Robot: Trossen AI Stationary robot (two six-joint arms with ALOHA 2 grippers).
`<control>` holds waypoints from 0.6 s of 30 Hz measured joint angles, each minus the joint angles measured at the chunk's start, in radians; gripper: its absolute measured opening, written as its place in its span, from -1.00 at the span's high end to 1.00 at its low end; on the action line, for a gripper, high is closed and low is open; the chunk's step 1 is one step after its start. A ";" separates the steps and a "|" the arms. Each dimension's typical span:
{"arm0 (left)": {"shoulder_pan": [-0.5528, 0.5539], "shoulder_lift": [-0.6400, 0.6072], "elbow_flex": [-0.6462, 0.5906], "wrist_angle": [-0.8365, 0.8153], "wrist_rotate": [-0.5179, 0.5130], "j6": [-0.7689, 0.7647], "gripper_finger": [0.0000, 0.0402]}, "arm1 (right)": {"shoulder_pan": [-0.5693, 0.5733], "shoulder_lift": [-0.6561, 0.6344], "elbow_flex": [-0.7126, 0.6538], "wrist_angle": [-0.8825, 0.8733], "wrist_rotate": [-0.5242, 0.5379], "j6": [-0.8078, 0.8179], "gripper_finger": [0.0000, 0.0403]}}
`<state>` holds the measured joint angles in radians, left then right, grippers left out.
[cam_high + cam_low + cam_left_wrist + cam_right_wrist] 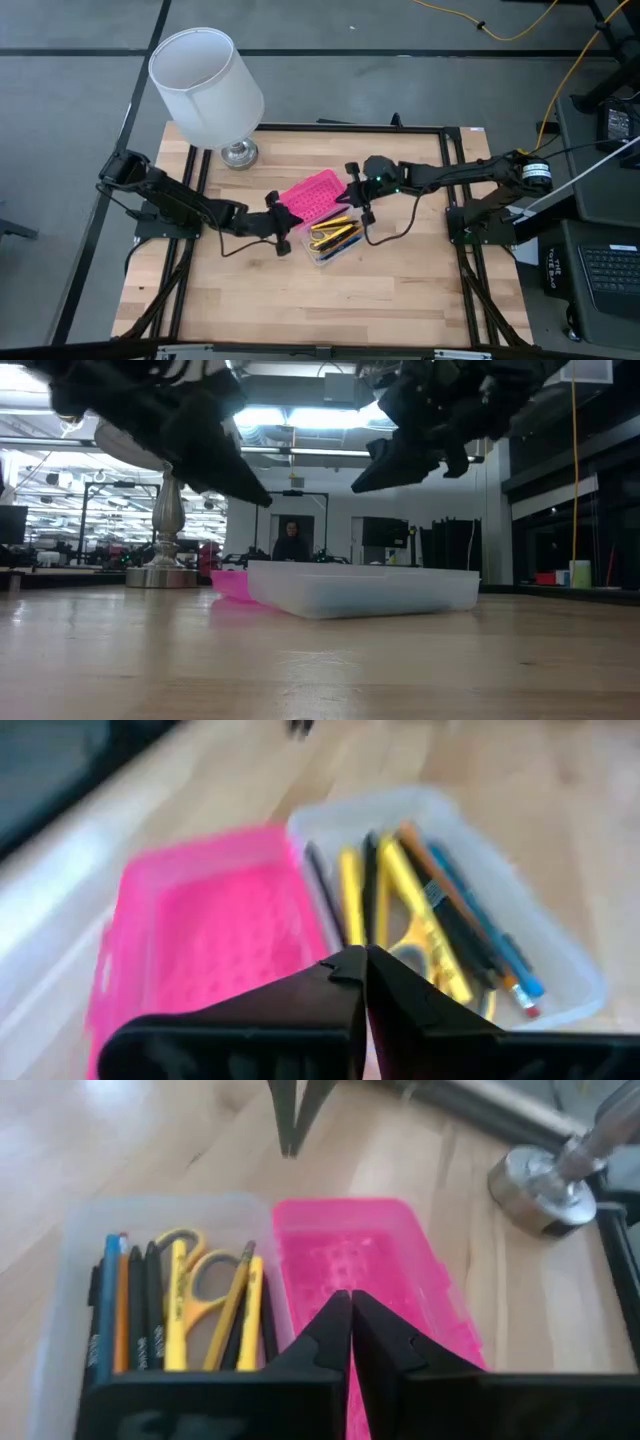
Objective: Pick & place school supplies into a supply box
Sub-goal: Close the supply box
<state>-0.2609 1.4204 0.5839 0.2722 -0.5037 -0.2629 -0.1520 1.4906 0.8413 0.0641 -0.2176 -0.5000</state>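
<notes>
Seemingly nearly done: the pens, pencils (335, 240) and scissors (200, 1285) lie inside the supply box (322, 218) at mid-surface, lid open. Left tool (285, 222) at nine o'clock and right tool (358, 190) at one o'clock hover pinched together, empty.

A white-shaded lamp (206, 85) is standing at the wooden table's (400, 290) far corner; a person (291, 543) is watching.

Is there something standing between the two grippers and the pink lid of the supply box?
Nothing visible does. The left gripper and the right gripper both hover, shut and empty, just above the open pink lid. The pens and scissors lie in the clear base beside it. The lamp stands apart.
</notes>
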 joint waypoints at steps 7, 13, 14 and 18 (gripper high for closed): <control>0.081 0.000 0.169 -0.441 -0.024 -0.361 0.99 | -0.053 0.000 -0.076 0.205 -0.057 -0.002 0.97; 0.172 0.000 0.187 -0.601 0.004 -0.565 0.98 | -0.063 0.000 -0.076 0.239 -0.057 -0.009 0.85; 0.188 0.000 0.187 -0.621 0.031 -0.590 0.98 | -0.066 0.000 -0.076 0.235 -0.057 -0.013 0.84; 0.241 0.000 0.187 -0.680 0.138 -0.654 0.94 | -0.079 0.000 -0.076 0.233 -0.057 -0.017 0.86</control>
<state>-0.0201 1.4204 0.7712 -0.4082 -0.3653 -0.9169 -0.2310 1.4906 0.7654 0.2970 -0.2745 -0.5171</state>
